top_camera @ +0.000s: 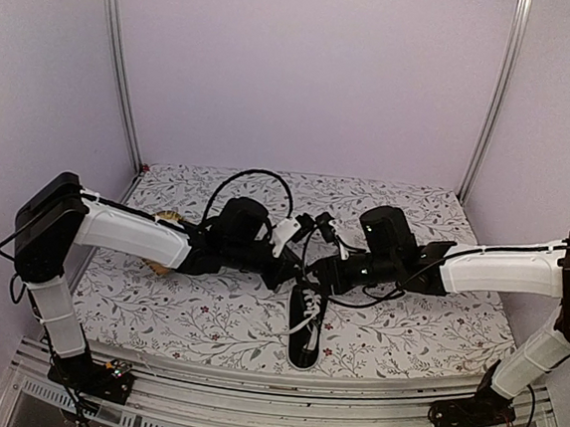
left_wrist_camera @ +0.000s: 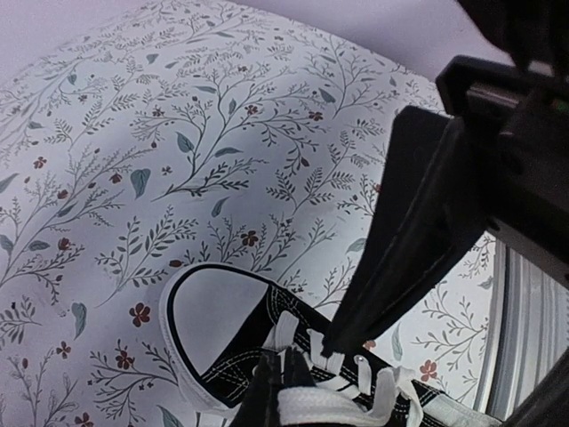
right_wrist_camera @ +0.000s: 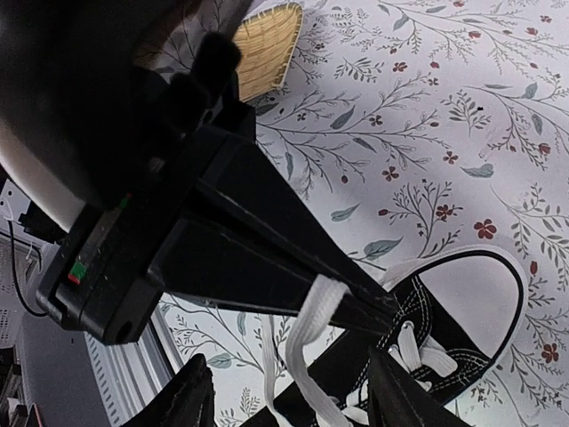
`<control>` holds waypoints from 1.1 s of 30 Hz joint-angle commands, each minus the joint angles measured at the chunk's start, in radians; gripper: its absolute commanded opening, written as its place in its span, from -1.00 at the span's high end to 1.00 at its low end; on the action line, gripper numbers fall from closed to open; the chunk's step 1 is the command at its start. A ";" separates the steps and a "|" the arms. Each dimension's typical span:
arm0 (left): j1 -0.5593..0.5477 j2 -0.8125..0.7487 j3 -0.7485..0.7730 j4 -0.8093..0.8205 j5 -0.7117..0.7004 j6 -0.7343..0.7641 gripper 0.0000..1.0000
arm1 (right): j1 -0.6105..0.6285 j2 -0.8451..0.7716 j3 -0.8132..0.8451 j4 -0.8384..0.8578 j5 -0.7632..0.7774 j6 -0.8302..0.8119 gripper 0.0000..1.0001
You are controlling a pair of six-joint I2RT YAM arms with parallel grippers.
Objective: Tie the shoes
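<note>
The shoe (top_camera: 305,337) is a small black sneaker with a white toe cap (left_wrist_camera: 209,307) and white laces. It lies on the flowered cloth between the two arms. My left gripper (top_camera: 295,267) hovers just over its laced part, shut on a white lace (right_wrist_camera: 322,302) whose free end hangs down. In the left wrist view the fingers (left_wrist_camera: 283,372) pinch that lace (left_wrist_camera: 342,405) at the bottom edge. My right gripper (top_camera: 317,273) faces it tip to tip. It stands open (right_wrist_camera: 290,363), with the hanging lace between its fingers and touching one of them.
A yellow woven mat (right_wrist_camera: 267,43) lies at the left, mostly hidden under my left arm (top_camera: 168,216). The flowered cloth (top_camera: 405,324) covers the table. A metal rail (top_camera: 251,375) runs along the near edge. Plain walls close in the back and both sides.
</note>
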 commanded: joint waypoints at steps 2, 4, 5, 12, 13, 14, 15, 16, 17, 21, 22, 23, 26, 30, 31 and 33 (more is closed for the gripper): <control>0.015 0.020 0.031 -0.019 0.018 0.017 0.99 | 0.003 0.084 0.080 0.070 -0.058 -0.046 -0.07; 0.015 0.020 0.031 -0.018 0.022 0.016 0.99 | 0.002 0.115 0.100 0.059 -0.016 -0.033 0.08; 0.015 0.019 0.032 -0.018 0.024 0.016 0.99 | 0.002 0.127 0.108 0.056 -0.003 -0.027 0.27; 0.013 -0.069 -0.076 0.005 -0.149 -0.028 -0.05 | 0.001 0.072 0.046 0.055 0.115 0.047 0.96; 0.012 -0.094 -0.110 0.023 -0.177 -0.051 -0.20 | 0.002 0.058 0.035 0.046 0.141 0.063 0.96; 0.009 -0.121 -0.142 0.038 -0.197 -0.068 -0.40 | 0.002 0.045 0.023 0.039 0.155 0.084 0.96; 0.001 -0.146 -0.169 0.042 -0.217 -0.087 -0.56 | 0.002 0.033 0.013 0.031 0.169 0.107 0.96; -0.011 -0.167 -0.191 0.043 -0.239 -0.102 -0.62 | 0.001 0.024 0.003 0.023 0.182 0.123 0.96; -0.041 -0.190 -0.209 0.046 -0.272 -0.116 -0.63 | 0.001 0.015 -0.006 0.014 0.193 0.142 0.96; -0.137 -0.166 -0.245 0.115 -0.210 -0.212 -0.44 | 0.002 -0.020 -0.032 -0.019 0.226 0.230 0.96; -0.143 -0.148 -0.244 0.142 -0.184 -0.226 -0.40 | 0.002 -0.021 -0.034 -0.019 0.227 0.237 0.96; -0.147 -0.127 -0.239 0.164 -0.159 -0.240 -0.34 | 0.001 -0.021 -0.035 -0.019 0.226 0.243 0.96; -0.154 -0.060 -0.196 0.170 -0.102 -0.265 -0.23 | 0.001 -0.014 -0.031 -0.018 0.219 0.249 0.96; -0.165 0.012 -0.144 0.172 -0.090 -0.269 -0.22 | 0.002 -0.006 -0.030 -0.012 0.215 0.250 0.96; -0.165 0.026 -0.134 0.164 -0.087 -0.270 -0.21 | 0.001 -0.006 -0.031 -0.013 0.216 0.249 0.96; -0.165 0.052 -0.118 0.146 -0.084 -0.270 -0.15 | 0.002 -0.010 -0.032 -0.011 0.216 0.250 0.96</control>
